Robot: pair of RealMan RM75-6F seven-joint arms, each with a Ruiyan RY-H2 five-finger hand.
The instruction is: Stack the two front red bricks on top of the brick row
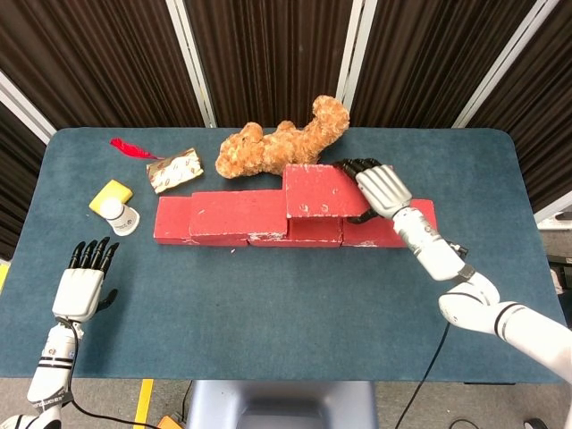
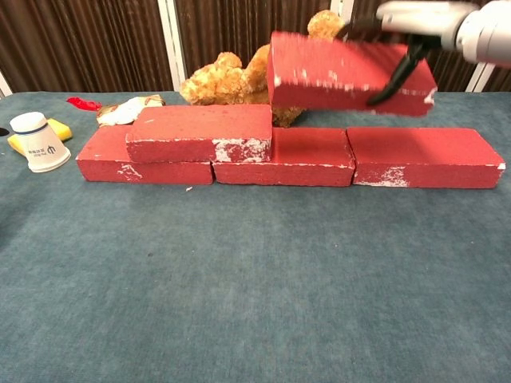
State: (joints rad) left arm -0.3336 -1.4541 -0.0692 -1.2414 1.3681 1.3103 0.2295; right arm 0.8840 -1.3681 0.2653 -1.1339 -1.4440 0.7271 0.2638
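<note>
A row of three red bricks (image 1: pixel 268 234) (image 2: pixel 423 155) lies across the table. One red brick (image 1: pixel 239 213) (image 2: pixel 201 132) is stacked on the row's left part. My right hand (image 1: pixel 380 189) (image 2: pixel 407 24) grips a second red brick (image 1: pixel 323 191) (image 2: pixel 347 76) by its right end and holds it in the air above the row's middle and right bricks, nearly level. My left hand (image 1: pixel 80 286) hovers open near the table's front left corner, holding nothing; the chest view shows only a fingertip of it.
A brown teddy bear (image 1: pixel 284 145) (image 2: pixel 255 76) lies behind the row. At the left are a white paper cup (image 1: pixel 121 215) (image 2: pixel 38 142), a yellow sponge (image 1: pixel 110 196), a shiny wrapper (image 1: pixel 174 169) and a red scrap (image 1: pixel 130 147).
</note>
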